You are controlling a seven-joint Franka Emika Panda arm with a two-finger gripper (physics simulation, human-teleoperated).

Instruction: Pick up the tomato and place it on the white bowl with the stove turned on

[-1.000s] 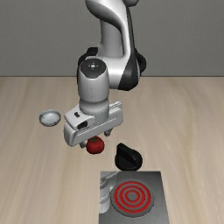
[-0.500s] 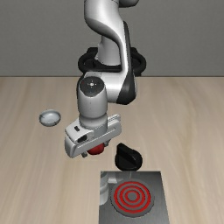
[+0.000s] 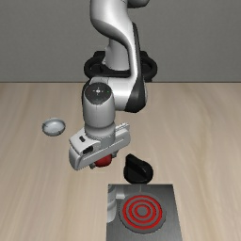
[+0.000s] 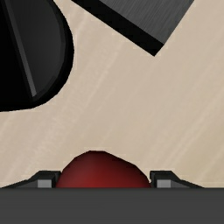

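Note:
The red tomato (image 3: 103,162) lies on the wooden table, mostly covered by my hand in the exterior view. My gripper (image 3: 98,158) is lowered over it and has closed on it, one finger against each side. In the wrist view the tomato (image 4: 102,173) spans the space between the fingertips (image 4: 40,182), which touch it on each side, and my gripper (image 4: 102,182) is centred on it. The small white bowl (image 3: 54,125) rests on the table toward the exterior view's left, apart from the hand. The stove (image 3: 143,211) lies forward of the tomato, its burner rings glowing red.
A black rounded object (image 3: 137,168) sits between the tomato and the stove, close to my hand on the exterior view's right; it appears in the wrist view as a large dark shape (image 4: 26,52), next to the stove's dark corner (image 4: 144,17). Bare wood surrounds the bowl.
One second ago my hand was higher and farther back, with the tomato exposed. It came down over the tomato, and my fingers have closed in on it in the last half second.

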